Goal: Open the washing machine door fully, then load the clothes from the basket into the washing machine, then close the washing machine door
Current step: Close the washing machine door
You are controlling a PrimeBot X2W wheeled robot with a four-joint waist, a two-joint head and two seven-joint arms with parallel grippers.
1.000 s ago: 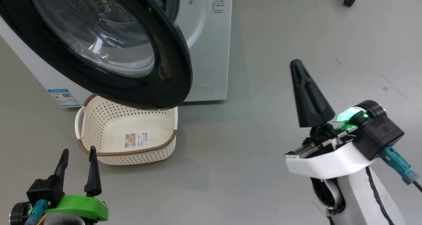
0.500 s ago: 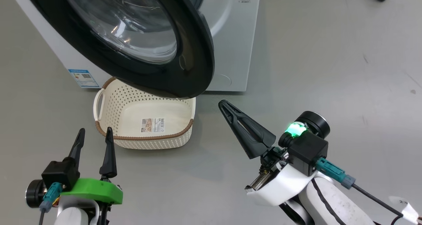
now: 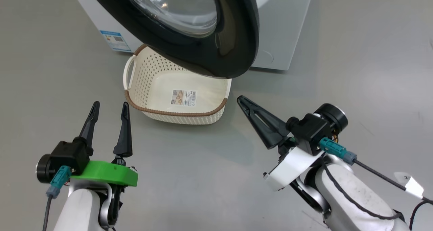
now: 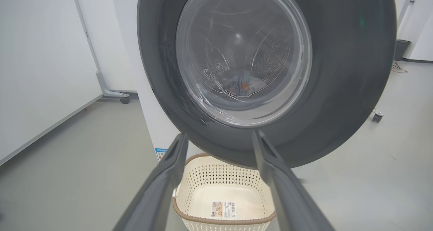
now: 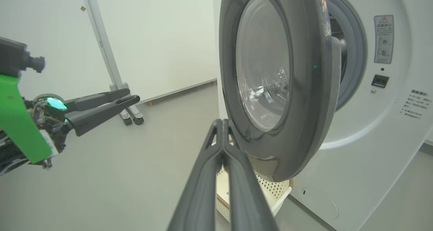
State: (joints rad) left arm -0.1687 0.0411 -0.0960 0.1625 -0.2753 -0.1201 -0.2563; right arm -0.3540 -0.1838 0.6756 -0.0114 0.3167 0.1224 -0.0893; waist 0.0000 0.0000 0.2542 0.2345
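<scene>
Grey floor (image 3: 355, 55) all round, and the washing machine (image 3: 284, 28) sat at the top of the head view with the washing machine door (image 3: 242, 38) swung partway out, hanging over the basket (image 3: 176, 114). The whole head view had slid compared with a second earlier, so that was the camera moving, not the machine or the basket.

The real change was the right arm. Its right claw (image 3: 241, 100) had been pointing straight up well off to the right, and now it was swung in and tilted up-left toward the door's lower rim. Fingers were pressed tight together, holding nothing. From its wrist view the tip looked just beside the rim, but I couldn't tell if it was touching.

The basket was down to its label sticker (image 3: 183, 97), and the clothes (image 4: 245, 85) showed through the door glass, lying in the drum. So I'd say loading was done and this was the line-up for pushing the door shut.

The left claw (image 3: 111, 104) sat low on the left, fingers up and spread wide, empty
</scene>
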